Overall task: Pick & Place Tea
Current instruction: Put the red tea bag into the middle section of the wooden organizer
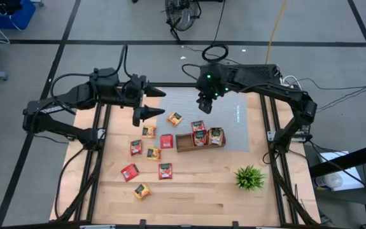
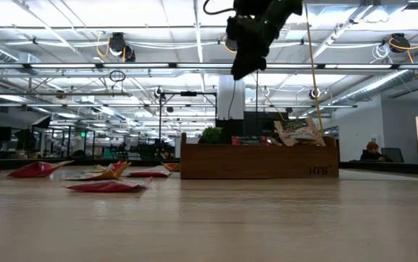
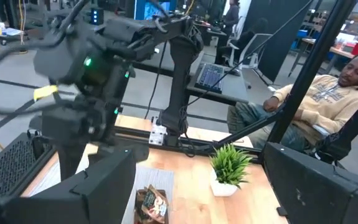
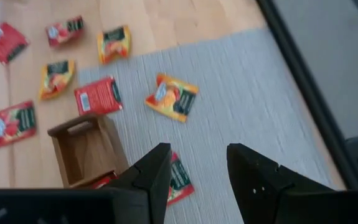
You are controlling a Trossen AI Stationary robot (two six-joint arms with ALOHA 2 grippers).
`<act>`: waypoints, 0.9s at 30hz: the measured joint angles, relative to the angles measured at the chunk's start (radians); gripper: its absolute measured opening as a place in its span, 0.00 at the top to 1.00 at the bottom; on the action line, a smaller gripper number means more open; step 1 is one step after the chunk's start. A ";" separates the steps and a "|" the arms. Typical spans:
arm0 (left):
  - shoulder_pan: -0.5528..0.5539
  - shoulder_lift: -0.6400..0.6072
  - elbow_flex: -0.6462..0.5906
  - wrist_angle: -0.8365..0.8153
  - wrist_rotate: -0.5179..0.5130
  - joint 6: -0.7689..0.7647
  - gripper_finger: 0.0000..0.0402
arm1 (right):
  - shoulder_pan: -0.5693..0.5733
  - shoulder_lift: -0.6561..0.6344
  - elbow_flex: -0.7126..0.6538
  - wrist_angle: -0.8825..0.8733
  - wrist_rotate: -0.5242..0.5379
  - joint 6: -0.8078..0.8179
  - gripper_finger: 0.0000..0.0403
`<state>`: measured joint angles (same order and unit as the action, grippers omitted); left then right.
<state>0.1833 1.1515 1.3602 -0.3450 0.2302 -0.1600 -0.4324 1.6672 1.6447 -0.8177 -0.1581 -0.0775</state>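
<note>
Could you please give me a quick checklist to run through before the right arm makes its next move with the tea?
1. Right gripper empty, fingers apart: ok.
2. It hangs high above the brown wooden three-compartment tray: ok.
3. One end compartment of the tray free: ok.
4. Loose flat tea sachets on the table, such as the orange-yellow one on the grey mat: ok.
5. Left gripper, open, away from the tray: ok.
6. Whether sachets in the tray sit fully inside: cannot tell.

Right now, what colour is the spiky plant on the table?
Green, in a small white pot. The plant shows best in the left wrist view.
</note>
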 joint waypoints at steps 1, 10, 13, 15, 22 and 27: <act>0.000 0.000 0.000 0.000 0.000 0.000 0.13 | 0.000 0.009 0.000 -0.010 0.001 -0.003 0.64; 0.000 0.000 0.000 0.004 0.000 -0.001 0.13 | 0.034 0.059 0.000 -0.058 0.102 -0.074 0.64; 0.000 0.000 0.000 0.005 0.000 -0.001 0.13 | 0.037 0.071 -0.024 -0.048 0.102 -0.096 0.64; 0.000 0.000 0.000 0.005 0.000 -0.001 0.13 | 0.037 0.071 -0.052 -0.030 0.104 -0.133 0.64; 0.000 0.000 0.000 0.005 0.000 -0.001 0.13 | 0.068 0.086 -0.147 0.031 0.052 -0.187 0.59; 0.000 0.000 0.000 0.006 -0.001 -0.001 0.13 | 0.088 0.132 -0.160 0.075 0.092 0.002 0.46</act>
<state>0.1833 1.1515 1.3605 -0.3393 0.2295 -0.1612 -0.3445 1.7990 1.4845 -0.7430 -0.0665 -0.0750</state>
